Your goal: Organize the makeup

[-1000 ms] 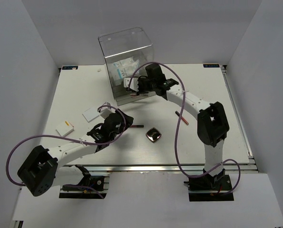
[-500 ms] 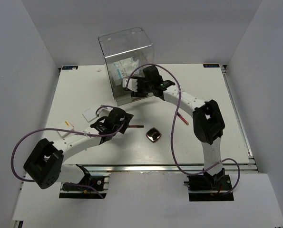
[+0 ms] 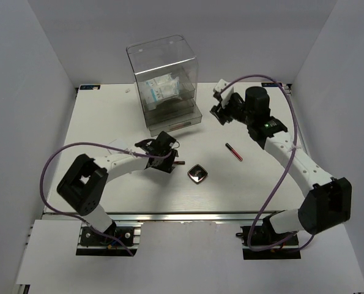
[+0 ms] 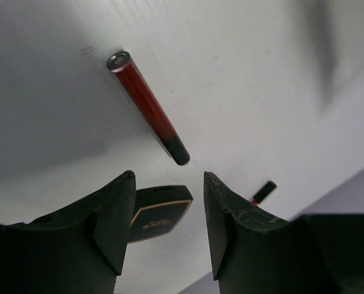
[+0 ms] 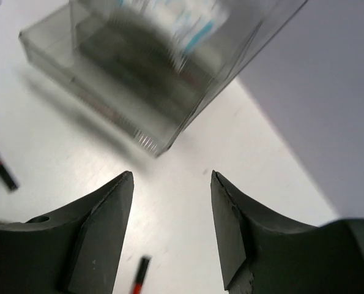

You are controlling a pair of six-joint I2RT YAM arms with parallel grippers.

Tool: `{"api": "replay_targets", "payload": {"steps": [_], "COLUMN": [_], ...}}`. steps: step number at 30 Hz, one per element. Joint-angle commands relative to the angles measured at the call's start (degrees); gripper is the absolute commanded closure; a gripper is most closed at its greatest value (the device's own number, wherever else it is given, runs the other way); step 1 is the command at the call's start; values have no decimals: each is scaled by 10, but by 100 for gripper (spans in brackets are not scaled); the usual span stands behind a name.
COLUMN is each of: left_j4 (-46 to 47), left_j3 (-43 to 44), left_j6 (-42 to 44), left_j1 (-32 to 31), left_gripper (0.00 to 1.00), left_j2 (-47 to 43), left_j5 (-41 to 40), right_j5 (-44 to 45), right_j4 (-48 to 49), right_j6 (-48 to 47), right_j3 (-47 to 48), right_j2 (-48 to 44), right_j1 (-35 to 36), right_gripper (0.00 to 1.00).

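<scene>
White packets with blue print (image 3: pixel 160 90) lie inside the clear acrylic box (image 3: pixel 169 58); they are blurred in the right wrist view (image 5: pixel 182 15). One dark-red stick (image 3: pixel 179 163) lies just right of my open, empty left gripper (image 3: pixel 167 157); in the left wrist view it (image 4: pixel 146 105) lies ahead of the gripper (image 4: pixel 169 184). The dark compact (image 3: pixel 197 174) shows beside the left finger (image 4: pixel 160 211). A second stick (image 3: pixel 234 151) lies mid-right (image 4: pixel 264 191) (image 5: pixel 139 278). My right gripper (image 3: pixel 221 110) is open and empty, right of the box (image 5: pixel 139 67), above the table (image 5: pixel 171 177).
The acrylic box stands at the back middle of the white table (image 3: pixel 108 110). Grey walls close in the left, back and right sides. A purple cable (image 3: pixel 279 177) loops beside the right arm.
My right gripper has pulled back from the box front and moved right. My left arm has swung right toward the near stick. Two white packets on the left of the table no longer show.
</scene>
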Motion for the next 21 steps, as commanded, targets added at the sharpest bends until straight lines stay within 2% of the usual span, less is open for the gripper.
{"api": "replay_targets", "payload": {"steps": [1,9,18,21], "left_j4": [-130,-190,-234,-241], "left_j3": [55,133,194,198], "left_j6": [-43,-64,-50,-48], "left_j1": [10,17,46,47], "left_gripper": [42,45,45,49], "left_j2": [45,104,175,187], "left_j5": [23,18,37,47], "right_j5": [-27,-38,-49,-49], "right_j4": [-17,-17,-15,-13], "right_j6": [58,104,112,116], "right_j3": [-75,-170,-207,-214], "right_j2": [-21,-77,-95,-98], "right_j1": [-17,-48,-63,-66], "right_gripper": [41,41,41,41]}}
